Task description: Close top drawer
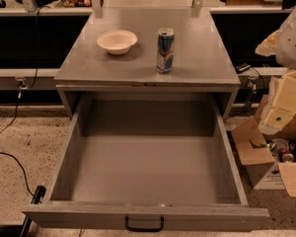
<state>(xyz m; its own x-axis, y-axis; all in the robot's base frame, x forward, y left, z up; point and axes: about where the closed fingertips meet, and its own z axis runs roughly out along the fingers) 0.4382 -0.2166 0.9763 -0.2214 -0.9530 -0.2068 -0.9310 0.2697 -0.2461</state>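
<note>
L to R: speckled floor (pixel 29 137); white bowl (pixel 117 41) and blue can (pixel 165 51) stand apart on the grey desk (pixel 202 63). Below, the top drawer (pixel 148 167) sits pulled far out toward the camera, plain grey inside, black handle (pixel 144 224) mid-front. Open cardboard box (pixel 254 152) on floor at rt. Robot's tool (pixel 285 100) hangs at far rt edge, clear of the drawer; open.
</note>
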